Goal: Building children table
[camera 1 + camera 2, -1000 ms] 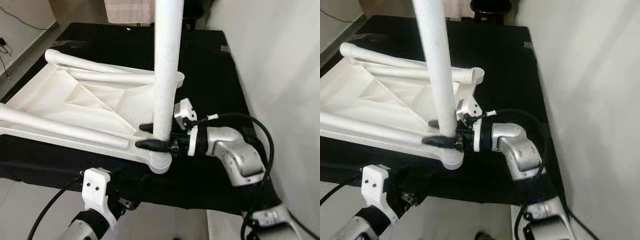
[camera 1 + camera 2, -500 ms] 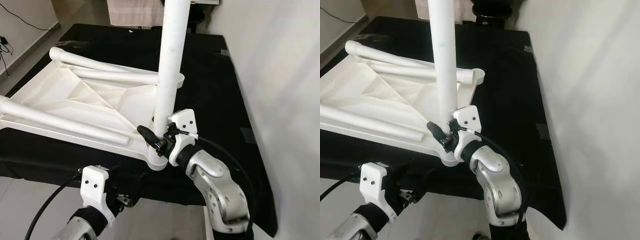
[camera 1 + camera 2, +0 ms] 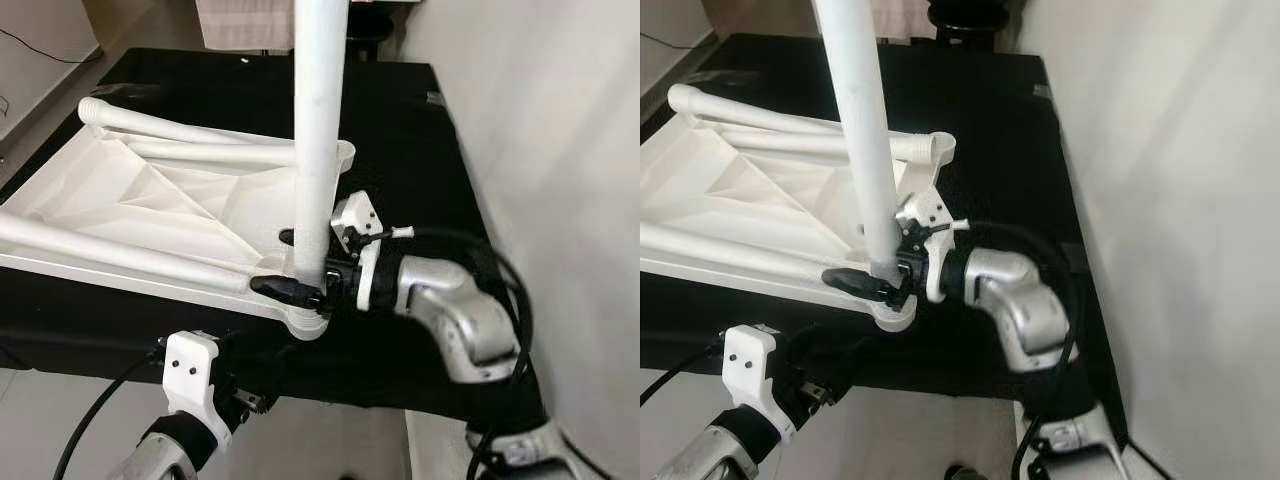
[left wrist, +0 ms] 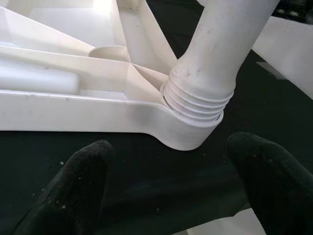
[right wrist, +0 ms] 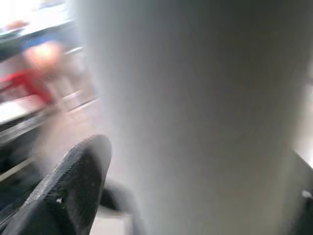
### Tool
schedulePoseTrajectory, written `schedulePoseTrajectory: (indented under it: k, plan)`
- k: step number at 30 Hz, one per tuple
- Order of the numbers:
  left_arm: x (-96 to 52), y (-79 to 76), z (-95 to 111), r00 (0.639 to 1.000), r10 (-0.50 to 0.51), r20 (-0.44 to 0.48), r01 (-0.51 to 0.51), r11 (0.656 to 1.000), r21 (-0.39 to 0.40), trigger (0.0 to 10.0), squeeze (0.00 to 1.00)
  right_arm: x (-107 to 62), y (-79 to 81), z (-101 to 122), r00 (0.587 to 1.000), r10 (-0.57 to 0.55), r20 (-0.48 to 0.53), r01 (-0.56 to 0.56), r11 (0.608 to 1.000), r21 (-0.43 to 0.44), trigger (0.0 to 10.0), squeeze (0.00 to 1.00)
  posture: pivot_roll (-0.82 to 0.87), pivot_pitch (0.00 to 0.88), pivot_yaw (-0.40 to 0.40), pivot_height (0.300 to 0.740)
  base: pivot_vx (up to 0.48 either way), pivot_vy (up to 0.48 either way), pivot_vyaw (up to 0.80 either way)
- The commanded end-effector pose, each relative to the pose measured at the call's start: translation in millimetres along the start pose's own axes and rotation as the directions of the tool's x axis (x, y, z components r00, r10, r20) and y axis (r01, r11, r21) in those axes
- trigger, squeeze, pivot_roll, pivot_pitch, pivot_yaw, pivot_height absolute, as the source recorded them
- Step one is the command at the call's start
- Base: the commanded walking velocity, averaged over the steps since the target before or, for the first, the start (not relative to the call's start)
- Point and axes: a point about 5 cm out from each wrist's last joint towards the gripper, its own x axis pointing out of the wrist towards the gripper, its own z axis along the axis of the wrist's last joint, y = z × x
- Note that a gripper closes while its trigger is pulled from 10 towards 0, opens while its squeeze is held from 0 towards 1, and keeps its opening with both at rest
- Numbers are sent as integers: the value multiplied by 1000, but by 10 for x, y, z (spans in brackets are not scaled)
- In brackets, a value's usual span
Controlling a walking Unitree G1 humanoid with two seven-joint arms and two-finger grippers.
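Note:
The white children's table top [image 3: 150, 200] lies upside down on a black-covered table [image 3: 400, 120]. A white table leg [image 3: 318, 120] stands upright in the near corner socket [image 4: 190, 132], with its screw threads [image 4: 195, 105] partly showing above the socket. My right gripper [image 3: 278, 262] reaches in from the right and is open around the leg just above the socket; one black finger [image 5: 73, 186] lies against the leg. My left gripper [image 4: 171, 196] hangs open below the table's front edge, facing the socket and touching nothing.
Other white legs [image 3: 180, 130] lie along the table top's far and near sides. A white wall [image 3: 560, 150] runs close along the right. The floor [image 3: 60, 400] shows below the front edge. My left wrist mount [image 3: 192, 378] sits just under that edge.
My right wrist has swung around the leg, from in front of it half a second ago back to its right side. The leg stays upright in the socket. My left arm has barely moved.

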Motion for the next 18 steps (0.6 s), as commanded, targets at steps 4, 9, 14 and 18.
schedulePoseTrajectory:
  k: [4, 9, 14, 18]
  plan:
    - [-29, -32, -14, 1000, -1, -5, 1, 1000, -13, 10000, 0, 62, -55, 1, 986, 167, -11, -168, 986, -9, 10000, 0, 11, 244, -73, 740, 0, 0, 0]
    - [-40, -43, -12, 1000, -2, -8, 2, 1000, -15, 10000, 0, 70, -89, -17, 972, 235, -18, -235, 972, 13, 0, 0, 13, 250, -75, 740, 0, 0, 0]
    - [-46, -48, -11, 1000, -3, -8, 2, 1000, -17, 10000, 0, 57, -115, -17, 963, 270, -16, -270, 963, 21, 0, 0, 11, 253, -75, 740, 0, 0, 0]
    - [-44, -56, -9, 1000, -3, -7, 3, 1000, -19, 10000, 0, 20, -162, -48, 976, 217, -21, -216, 976, 18, 0, 0, 5, 255, -76, 740, 0, 0, 0]
